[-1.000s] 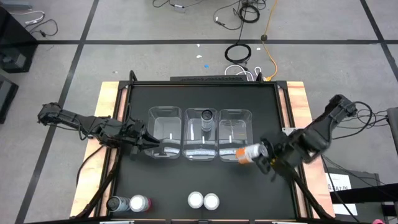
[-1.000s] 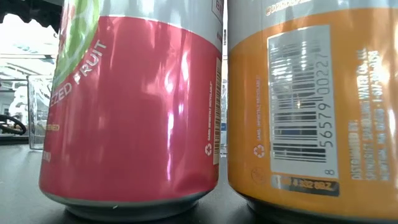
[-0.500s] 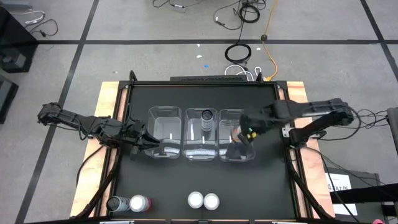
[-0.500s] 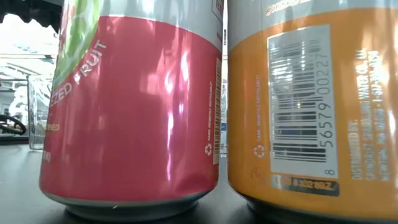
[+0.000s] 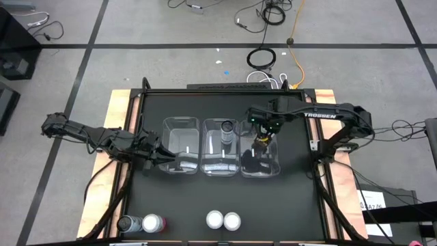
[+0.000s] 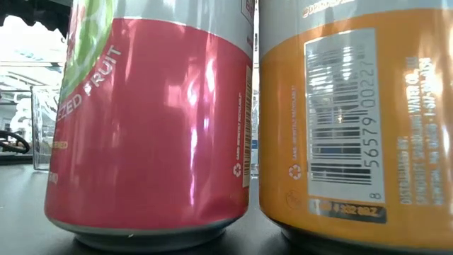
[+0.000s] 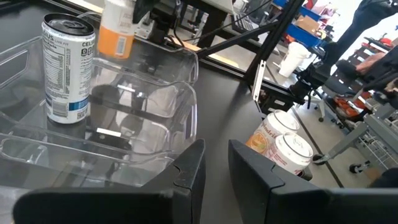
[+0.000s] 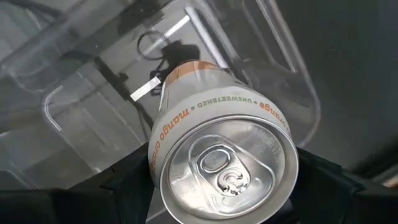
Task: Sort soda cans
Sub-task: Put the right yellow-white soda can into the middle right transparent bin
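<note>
Three clear bins stand side by side mid-table: left (image 5: 179,140), middle (image 5: 220,164), right (image 5: 272,162). A grey-silver soda can (image 5: 227,128) stands upright in the middle bin. My right gripper (image 5: 263,139) hangs over the right bin, pointing down, shut on an orange soda can (image 8: 205,118). Several more cans stand at the near edge: a dark one (image 5: 130,223), a pink-red one (image 5: 153,223) and two pale-topped ones (image 5: 223,220), which fill the low view as pink (image 6: 148,120) and orange (image 6: 354,120). My left gripper (image 7: 214,168) waits by the left bin, narrowly open and empty. My right gripper pinches the orange can between its two fingers (image 8: 134,180), which press on opposite sides of the wall just under the can's silvery top (image 8: 227,168). The fingers come from above, pointing down. The can hangs upright below them (image 7: 117,31), over the right bin and clear of its floor.
The black tabletop has a wooden border (image 5: 119,130) on the left and right. Cables (image 5: 263,58) lie on the floor beyond the far edge. Bare table lies between the bins and the cans at the near edge.
My right gripper has swung from near the table's right edge toward the left and far side, to above the right bin, sinking a little and rolling. The orange can it carries lay level before and now hangs upright. My left arm has kept still.
</note>
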